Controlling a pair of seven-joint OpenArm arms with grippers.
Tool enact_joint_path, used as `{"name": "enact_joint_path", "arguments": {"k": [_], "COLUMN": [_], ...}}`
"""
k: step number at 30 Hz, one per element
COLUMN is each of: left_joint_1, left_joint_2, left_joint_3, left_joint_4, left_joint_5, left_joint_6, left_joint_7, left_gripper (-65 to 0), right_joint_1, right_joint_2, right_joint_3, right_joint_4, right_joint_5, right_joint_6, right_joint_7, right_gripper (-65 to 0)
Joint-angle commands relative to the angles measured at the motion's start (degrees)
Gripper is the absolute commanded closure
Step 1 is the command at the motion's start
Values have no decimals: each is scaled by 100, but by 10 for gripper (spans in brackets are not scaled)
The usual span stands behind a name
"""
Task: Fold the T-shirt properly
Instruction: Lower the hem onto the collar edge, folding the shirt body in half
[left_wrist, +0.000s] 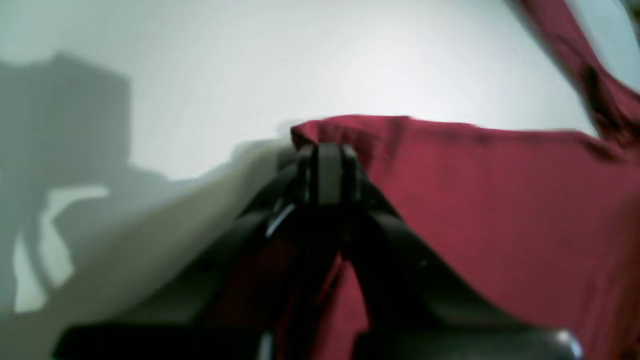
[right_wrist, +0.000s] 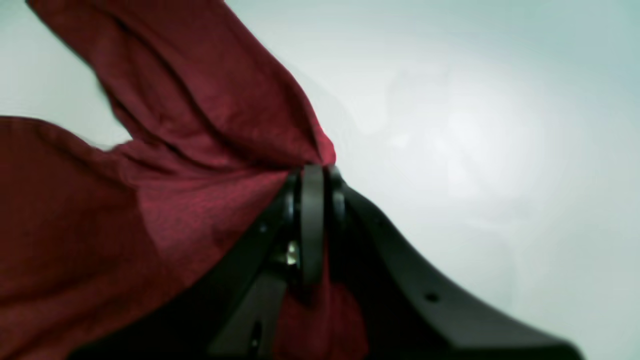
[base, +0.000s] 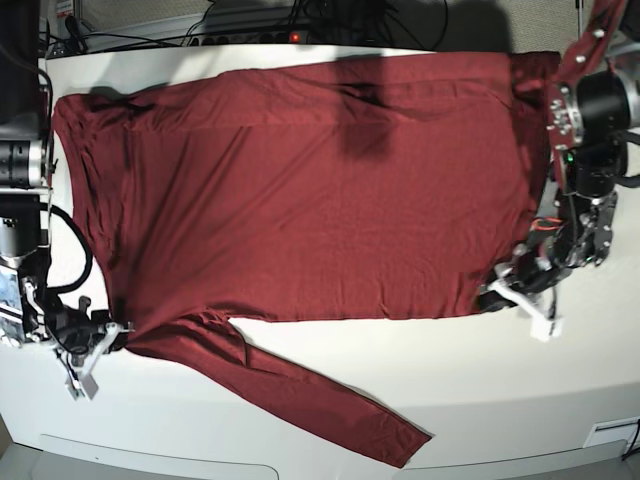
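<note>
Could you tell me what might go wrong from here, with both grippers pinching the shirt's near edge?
1. The left gripper and right gripper each pinch only a small bit of the shirt, so the thin fabric may slip out when lifted.
2. The loose sleeve trails toward the table's front edge and could drag or bunch into the fold.

- The base view looks straight down from above on the whole white table (base: 300, 420), with the shirt (base: 320, 190) spread across it and one arm at each side.
- The left wrist view sits close behind the left gripper (left_wrist: 327, 150), looking along its fingers at the red cloth.
- The right wrist view sits just as near behind the right gripper (right_wrist: 312, 175).
- All three share the shirt and tabletop.
</note>
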Motion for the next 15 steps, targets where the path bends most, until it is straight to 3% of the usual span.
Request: {"name": "enact_joint_path", "arguments": {"k": [1, 8, 15], "left_joint_1": [-90, 813, 1963], "left_joint_2": [-122, -317, -518], "left_joint_3": [-22, -33, -37], "left_joint_4": [317, 1810, 3414], "left_joint_5": [-295, -1165, -1843], "left_joint_6": [-56, -56, -56], "left_joint_7": [-59, 264, 579], "left_gripper": [0, 0, 0], "right_joint_1": [229, -107, -1320], "right_joint_2": [109, 433, 839], "right_joint_3": [28, 44, 44], "right_joint_4": [234, 1388, 2833], "right_joint_5": [214, 1075, 1357], "right_joint_6": [25, 25, 25], "right_joint_7": [15, -492, -651], "right_gripper": [0, 0, 0]}}
